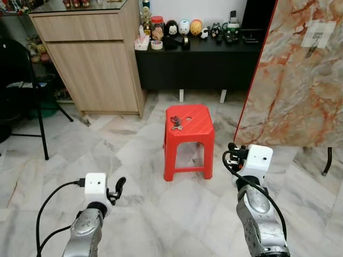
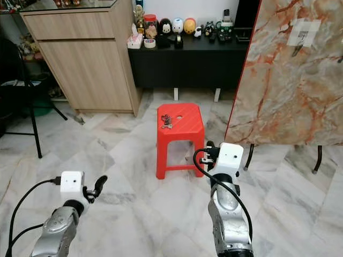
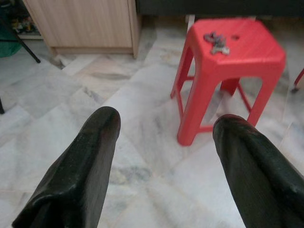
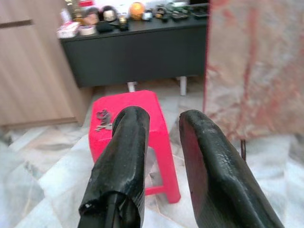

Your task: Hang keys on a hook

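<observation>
A small bunch of keys (image 1: 176,123) lies on top of a red plastic stool (image 1: 188,134) in the middle of the marble floor. A white patch with a dark hook (image 1: 313,49) sits high on the marbled panel (image 1: 300,91) to the right. My left gripper (image 1: 118,188) is held low at the front left, open, well short of the stool. My right gripper (image 1: 233,152) is raised to the right of the stool, level with its seat, open and empty. The keys (image 3: 216,42) also show in the left wrist view, beyond the spread fingers (image 3: 85,156).
A wooden cabinet (image 1: 96,59) stands at the back left. A black sideboard (image 1: 198,61) carries figurines and jars. A dark chair frame (image 1: 29,91) is at the far left. The panel rests on thin black legs (image 1: 327,160). Bare floor surrounds the stool.
</observation>
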### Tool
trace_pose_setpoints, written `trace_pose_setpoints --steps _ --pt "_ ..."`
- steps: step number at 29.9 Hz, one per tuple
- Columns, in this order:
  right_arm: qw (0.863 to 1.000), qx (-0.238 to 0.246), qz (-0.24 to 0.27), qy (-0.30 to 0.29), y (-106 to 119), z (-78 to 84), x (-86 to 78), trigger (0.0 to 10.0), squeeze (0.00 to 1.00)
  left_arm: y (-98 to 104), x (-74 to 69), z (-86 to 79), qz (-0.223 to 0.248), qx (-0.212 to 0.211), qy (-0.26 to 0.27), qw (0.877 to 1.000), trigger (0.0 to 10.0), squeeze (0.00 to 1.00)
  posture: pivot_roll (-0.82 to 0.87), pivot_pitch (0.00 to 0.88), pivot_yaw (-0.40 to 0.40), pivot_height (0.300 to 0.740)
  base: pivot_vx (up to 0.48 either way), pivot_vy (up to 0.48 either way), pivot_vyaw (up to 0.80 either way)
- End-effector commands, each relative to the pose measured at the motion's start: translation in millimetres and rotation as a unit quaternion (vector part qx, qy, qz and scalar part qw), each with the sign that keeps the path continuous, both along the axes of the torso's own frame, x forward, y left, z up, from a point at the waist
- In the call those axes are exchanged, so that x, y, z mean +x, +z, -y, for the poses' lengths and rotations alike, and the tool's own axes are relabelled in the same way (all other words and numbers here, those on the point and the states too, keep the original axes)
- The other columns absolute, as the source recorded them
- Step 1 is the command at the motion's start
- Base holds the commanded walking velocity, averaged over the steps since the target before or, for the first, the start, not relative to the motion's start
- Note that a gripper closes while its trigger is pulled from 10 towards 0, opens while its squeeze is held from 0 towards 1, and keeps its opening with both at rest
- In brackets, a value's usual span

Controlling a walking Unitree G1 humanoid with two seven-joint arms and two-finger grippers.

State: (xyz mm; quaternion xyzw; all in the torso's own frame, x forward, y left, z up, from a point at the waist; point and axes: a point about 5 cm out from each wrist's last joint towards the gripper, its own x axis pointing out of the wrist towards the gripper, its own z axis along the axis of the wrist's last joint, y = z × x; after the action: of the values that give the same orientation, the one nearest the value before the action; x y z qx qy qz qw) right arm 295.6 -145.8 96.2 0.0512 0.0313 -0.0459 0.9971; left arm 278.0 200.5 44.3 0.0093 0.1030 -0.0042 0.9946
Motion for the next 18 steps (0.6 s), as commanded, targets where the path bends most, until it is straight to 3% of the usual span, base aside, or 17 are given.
trace_pose_setpoints --steps 1,5,18 --pt "1.000 -0.001 0.012 0.021 5.4 -9.2 1.5 10.0 0.00 -5.0 -4.2 -4.3 -0.007 -0.001 0.005 1.000 10.0 0.00 0.06 0.023 0.017 0.740 0.330 0.000 0.80" --pt "1.000 0.002 0.013 0.021 4.9 -10.1 1.0 10.0 0.00 -3.5 -3.5 -2.2 -0.005 -0.001 0.001 1.000 10.0 0.00 0.06 0.019 0.019 0.740 0.351 0.000 0.73" --pt "1.000 0.012 0.009 0.007 1.9 -8.5 0.5 10.0 0.00 -4.4 -2.8 2.5 -0.004 0.005 -0.015 1.000 10.0 0.00 0.07 0.005 0.022 0.740 0.359 0.000 0.00"
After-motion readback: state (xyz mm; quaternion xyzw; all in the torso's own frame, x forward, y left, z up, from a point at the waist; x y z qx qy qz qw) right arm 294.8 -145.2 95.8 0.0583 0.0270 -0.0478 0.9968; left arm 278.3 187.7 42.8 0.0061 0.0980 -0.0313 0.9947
